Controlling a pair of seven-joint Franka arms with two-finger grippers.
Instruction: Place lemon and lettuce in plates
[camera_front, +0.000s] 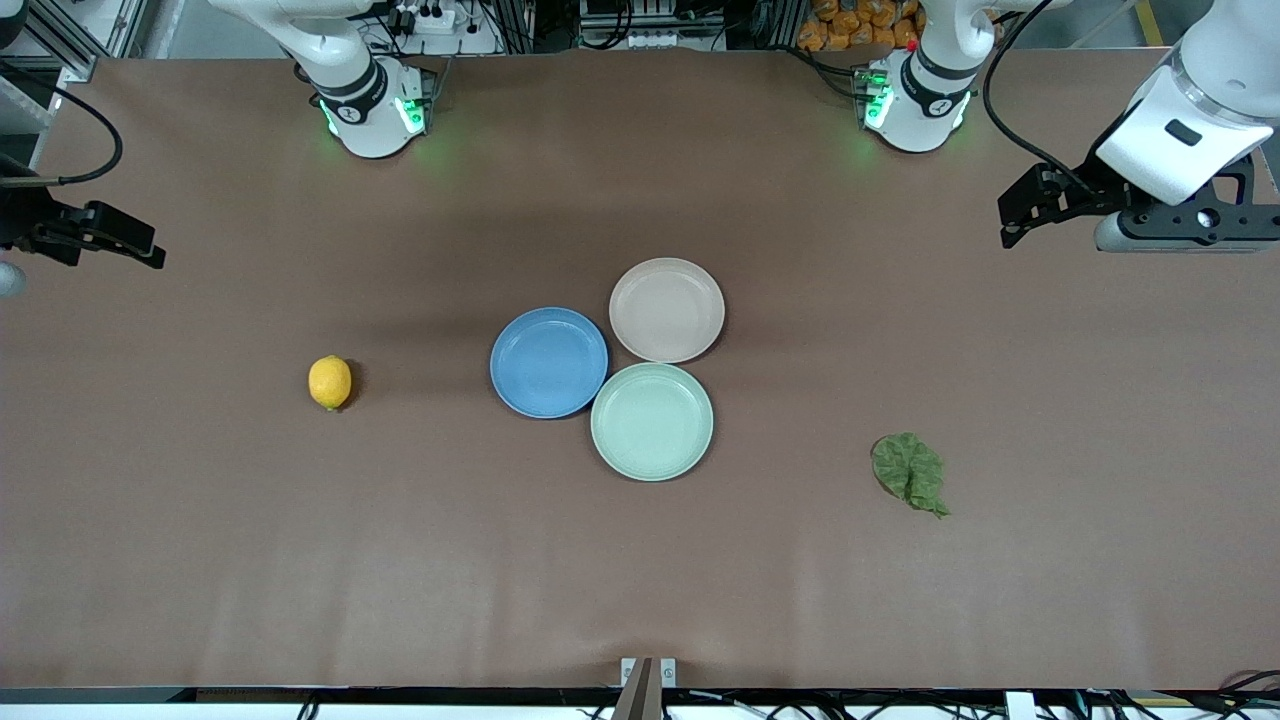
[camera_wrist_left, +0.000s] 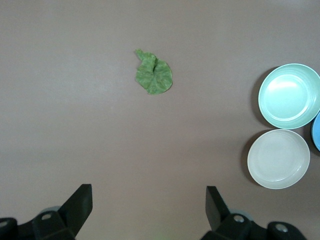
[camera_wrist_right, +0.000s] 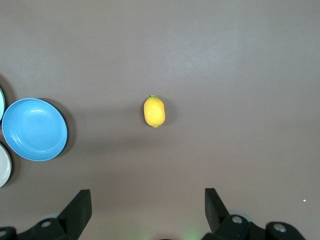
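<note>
The yellow lemon (camera_front: 330, 382) (camera_wrist_right: 154, 111) lies on the brown table toward the right arm's end. The wrinkly green lettuce (camera_front: 910, 472) (camera_wrist_left: 155, 74) lies flat toward the left arm's end. The blue plate (camera_front: 549, 361) (camera_wrist_right: 34, 129) and the beige-pink plate (camera_front: 667, 309) (camera_wrist_left: 278, 158) sit empty mid-table, not quite touching each other. My left gripper (camera_front: 1008, 222) (camera_wrist_left: 149, 200) hangs open over bare table at its own end, well away from the lettuce. My right gripper (camera_front: 150, 250) (camera_wrist_right: 148, 202) hangs open over the table at its own end, away from the lemon. Neither holds anything.
An empty mint-green plate (camera_front: 652, 421) (camera_wrist_left: 289, 95) touches both other plates and is the nearest of them to the front camera. Both arm bases stand along the table's edge farthest from the front camera. Bare brown tabletop surrounds the lemon and the lettuce.
</note>
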